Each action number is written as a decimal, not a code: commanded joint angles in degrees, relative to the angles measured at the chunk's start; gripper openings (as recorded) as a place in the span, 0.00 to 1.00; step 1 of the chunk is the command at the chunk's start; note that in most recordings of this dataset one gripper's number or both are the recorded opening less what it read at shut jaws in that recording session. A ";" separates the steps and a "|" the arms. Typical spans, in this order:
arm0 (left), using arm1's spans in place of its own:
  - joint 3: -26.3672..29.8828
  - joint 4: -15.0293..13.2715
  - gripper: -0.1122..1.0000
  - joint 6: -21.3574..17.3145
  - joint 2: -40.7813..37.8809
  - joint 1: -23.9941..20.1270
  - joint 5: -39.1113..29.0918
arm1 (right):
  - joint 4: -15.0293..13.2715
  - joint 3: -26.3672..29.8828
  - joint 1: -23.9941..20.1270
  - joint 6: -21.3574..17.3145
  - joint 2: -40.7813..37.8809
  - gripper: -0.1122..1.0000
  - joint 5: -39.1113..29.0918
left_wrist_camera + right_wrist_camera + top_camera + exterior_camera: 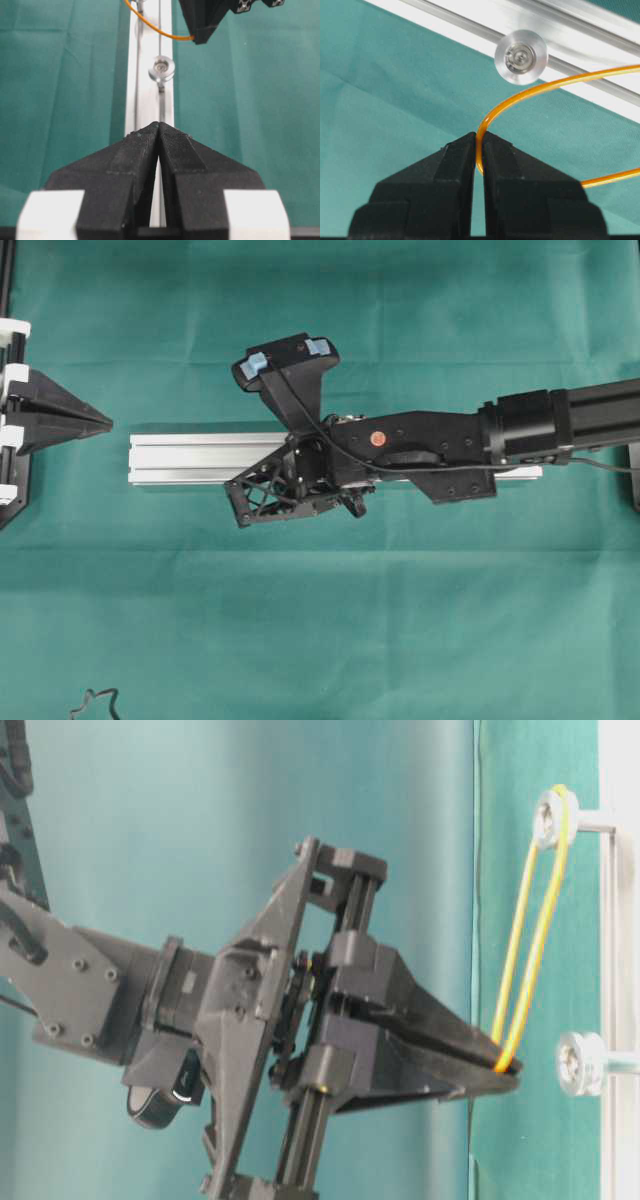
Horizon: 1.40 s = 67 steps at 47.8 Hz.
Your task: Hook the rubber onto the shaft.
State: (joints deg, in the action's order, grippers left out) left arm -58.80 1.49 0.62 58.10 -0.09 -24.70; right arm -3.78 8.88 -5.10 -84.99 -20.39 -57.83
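Your right gripper (479, 150) has its fingers (451, 165) pinched tight on the rubber (530, 92), which comes out of the fingertips as a thin orange loop. In the table-level view, the loop's far end sits around one shaft (551, 817) on the aluminium rail (200, 458), and the held end lies just beside the second shaft (581, 1063), not yet over it. Your left gripper (159, 131), with fingers pressed together and holding nothing, sits off the rail's end over the green bench (400, 620).
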 commanded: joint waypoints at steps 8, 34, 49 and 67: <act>1.76 0.09 0.10 0.00 -0.26 0.09 0.26 | -0.18 3.25 0.44 0.09 0.00 0.16 0.62; 1.76 0.18 0.10 0.00 -0.26 0.70 0.26 | -0.35 4.75 0.79 0.18 -1.67 0.16 1.76; 1.76 0.18 0.10 0.00 -0.26 0.70 0.26 | -0.44 4.75 1.32 0.35 -1.93 0.16 2.46; 1.76 0.09 0.10 0.00 -0.26 0.70 0.26 | -0.53 4.75 1.58 0.62 -3.43 0.16 2.90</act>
State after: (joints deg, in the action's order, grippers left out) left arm -58.80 1.49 0.62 58.18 0.53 -24.70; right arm -4.13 11.78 -3.43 -84.46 -24.87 -55.72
